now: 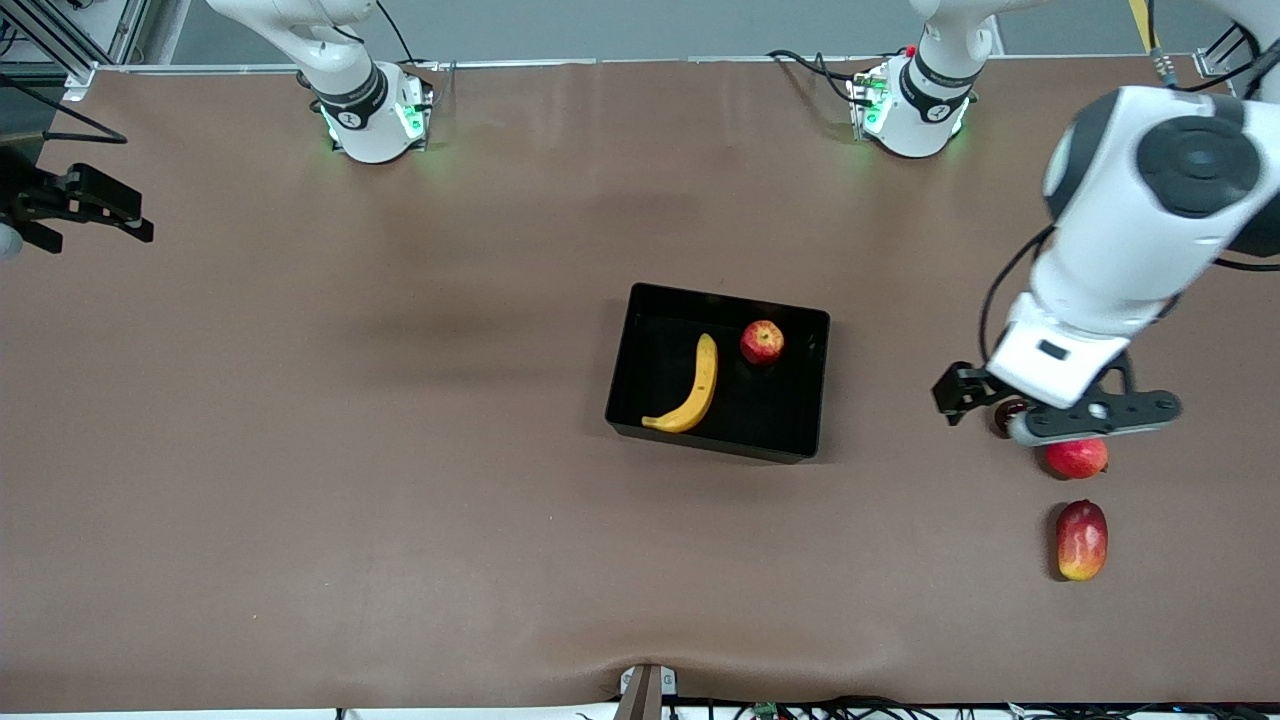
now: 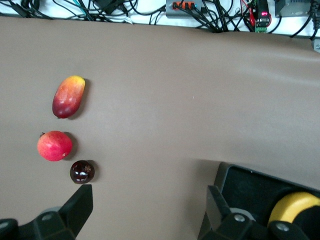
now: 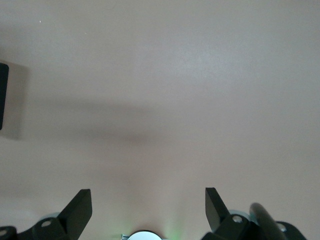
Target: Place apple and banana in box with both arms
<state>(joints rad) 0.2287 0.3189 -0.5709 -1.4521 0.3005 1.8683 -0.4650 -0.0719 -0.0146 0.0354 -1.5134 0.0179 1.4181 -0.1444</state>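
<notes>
Apple (image 1: 762,341) and banana (image 1: 689,388) already lie in your box (image 1: 640,415) mid-desk. Your left end effector (image 2: 147,210) hangs spread wide, empty, over a dark plum (image 2: 81,171); your right end effector (image 3: 148,209) gapes empty over bare desk (image 1: 300,500).

left hand (image 2: 145,212) open, right hand (image 3: 145,210) open

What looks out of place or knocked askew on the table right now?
Nothing stands out. The banana and apple lie apart inside the box, which sits flat; both grippers, left and right, are open and empty.
</notes>
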